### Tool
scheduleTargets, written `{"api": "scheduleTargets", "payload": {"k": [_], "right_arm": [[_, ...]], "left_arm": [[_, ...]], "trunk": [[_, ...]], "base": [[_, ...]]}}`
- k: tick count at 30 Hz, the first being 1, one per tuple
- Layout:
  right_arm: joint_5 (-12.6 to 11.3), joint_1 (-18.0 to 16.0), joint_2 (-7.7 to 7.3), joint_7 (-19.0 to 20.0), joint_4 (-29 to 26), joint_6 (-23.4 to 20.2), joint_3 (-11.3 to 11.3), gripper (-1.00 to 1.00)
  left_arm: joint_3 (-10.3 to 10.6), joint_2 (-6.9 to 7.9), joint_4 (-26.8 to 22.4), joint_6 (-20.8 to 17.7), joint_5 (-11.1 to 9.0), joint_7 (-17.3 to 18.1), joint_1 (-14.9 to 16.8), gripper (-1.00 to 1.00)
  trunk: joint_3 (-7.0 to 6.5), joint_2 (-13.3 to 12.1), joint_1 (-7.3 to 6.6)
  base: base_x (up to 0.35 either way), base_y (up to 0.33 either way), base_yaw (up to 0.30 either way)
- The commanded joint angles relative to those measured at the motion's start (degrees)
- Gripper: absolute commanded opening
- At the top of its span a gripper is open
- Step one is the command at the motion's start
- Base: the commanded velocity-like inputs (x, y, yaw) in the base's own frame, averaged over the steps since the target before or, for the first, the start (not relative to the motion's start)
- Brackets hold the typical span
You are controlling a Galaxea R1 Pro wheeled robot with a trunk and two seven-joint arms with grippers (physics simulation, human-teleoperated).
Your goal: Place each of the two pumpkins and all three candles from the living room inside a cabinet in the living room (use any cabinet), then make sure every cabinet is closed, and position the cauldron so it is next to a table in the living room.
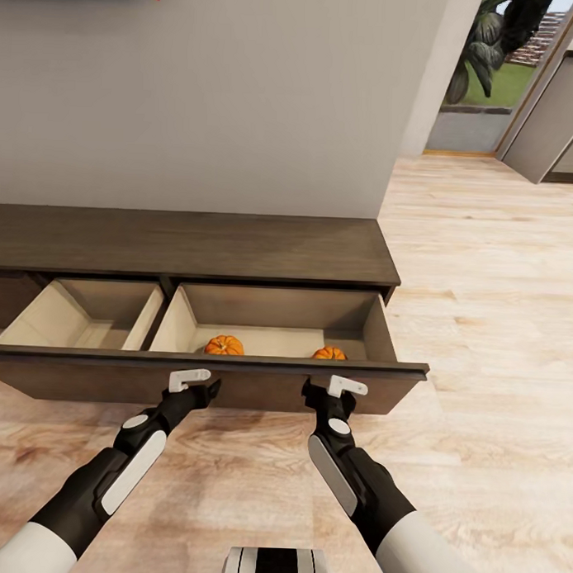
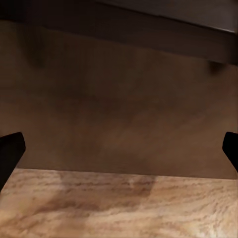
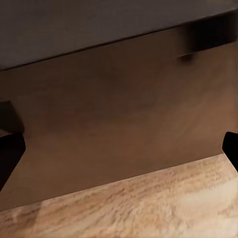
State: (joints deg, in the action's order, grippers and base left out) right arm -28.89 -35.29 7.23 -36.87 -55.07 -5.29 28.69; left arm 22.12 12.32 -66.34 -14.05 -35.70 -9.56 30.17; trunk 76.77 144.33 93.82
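Cabinet [image 1: 189,246]: against the far wall — drawer front [image 1: 233,382] pulled out.
Pumpkins: left one [image 1: 224,345] and right one [image 1: 329,353] in the right compartment, near its front.
Left gripper [image 1: 202,391]: fingers spread, at the drawer front.
Right gripper [image 1: 322,393]: spread too — at the front.

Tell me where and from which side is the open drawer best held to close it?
Best judged: the drawer front, a long flat panel without handle. Come from the room side and press flat, left tool and right tool spread apart. Both pumpkins lie inside.
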Motion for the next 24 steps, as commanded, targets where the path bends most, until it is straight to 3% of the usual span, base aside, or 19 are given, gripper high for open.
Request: {"api": "scheduleTargets", "payload": {"k": [1,24], "right_arm": [[-0.2,0.0,-0.03,-0.4,-0.1,-0.3,0.1,1.0],[-0.2,0.0,0.06,-0.4,-0.1,-0.4,0.1,1.0]], "left_arm": [[0.2,0.07,-0.1,-0.1,-0.6,-0.5,0.0,1.0],[0.2,0.07,-0.1,-0.3,-0.8,-0.6,0.0,1.0]], "trunk": [[0.04,0.0,-0.01],[0.04,0.0,-0.01]], "base": [[0.0,0.0,0.0],[0.099,0.0,0.0]]}}
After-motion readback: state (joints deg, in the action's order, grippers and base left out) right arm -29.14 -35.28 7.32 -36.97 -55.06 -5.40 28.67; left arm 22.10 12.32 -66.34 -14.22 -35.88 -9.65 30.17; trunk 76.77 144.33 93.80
